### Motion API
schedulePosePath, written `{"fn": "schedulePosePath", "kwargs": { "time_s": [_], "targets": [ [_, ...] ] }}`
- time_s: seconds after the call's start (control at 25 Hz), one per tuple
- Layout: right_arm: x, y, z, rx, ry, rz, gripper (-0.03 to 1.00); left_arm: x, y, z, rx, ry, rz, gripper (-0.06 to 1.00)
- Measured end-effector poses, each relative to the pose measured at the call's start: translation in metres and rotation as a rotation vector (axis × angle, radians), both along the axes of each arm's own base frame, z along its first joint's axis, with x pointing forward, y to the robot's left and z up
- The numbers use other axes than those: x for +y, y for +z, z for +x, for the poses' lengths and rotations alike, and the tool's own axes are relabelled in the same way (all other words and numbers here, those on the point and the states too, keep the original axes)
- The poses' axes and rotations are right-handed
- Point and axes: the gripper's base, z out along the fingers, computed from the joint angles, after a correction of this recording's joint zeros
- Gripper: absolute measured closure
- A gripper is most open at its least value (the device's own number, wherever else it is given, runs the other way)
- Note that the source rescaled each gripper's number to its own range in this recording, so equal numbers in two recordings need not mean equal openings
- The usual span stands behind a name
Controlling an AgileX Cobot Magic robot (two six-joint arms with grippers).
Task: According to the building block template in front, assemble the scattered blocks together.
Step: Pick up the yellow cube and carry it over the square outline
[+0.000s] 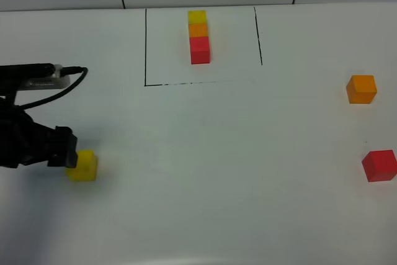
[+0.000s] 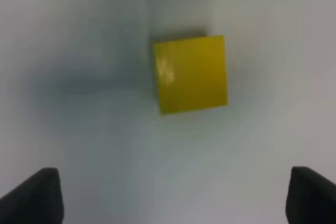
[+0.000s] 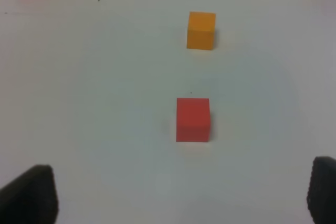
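The building block template [image 1: 199, 35] is a yellow, orange, red row inside a thin black drawn frame at the far middle of the table. The loose yellow cube [image 1: 82, 166] lies at the left. My left gripper [image 1: 69, 153] hovers just left of it, open and empty. In the left wrist view the yellow cube [image 2: 191, 73] lies ahead of the spread fingertips [image 2: 37, 195]. The loose orange cube [image 1: 361, 89] and red cube [image 1: 379, 165] lie at the right edge. My right gripper [image 3: 176, 195] is open, with the red cube [image 3: 192, 119] and the orange cube [image 3: 201, 30] ahead of it.
The white table [image 1: 217, 172] stretches between the left and right cubes. The black frame line [image 1: 146, 48] bounds the template area. My left arm's cable [image 1: 62, 88] loops above the table at the left. The right arm is out of the high view.
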Motion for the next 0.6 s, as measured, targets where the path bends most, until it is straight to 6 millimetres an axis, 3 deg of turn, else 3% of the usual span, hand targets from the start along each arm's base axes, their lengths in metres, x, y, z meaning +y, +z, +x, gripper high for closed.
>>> {"fn": "schedulePosePath", "kwargs": {
  "time_s": [0.28,0.6],
  "targets": [
    [0.000,0.000,0.000,0.000,0.000,0.000,0.06,-0.007,-0.029,0.015,0.038,0.061,0.019,0.07],
    [0.000,0.000,0.000,0.000,0.000,0.000,0.08,-0.008,-0.054,0.026,0.056,0.094,0.041,0.07]
  ]
}}
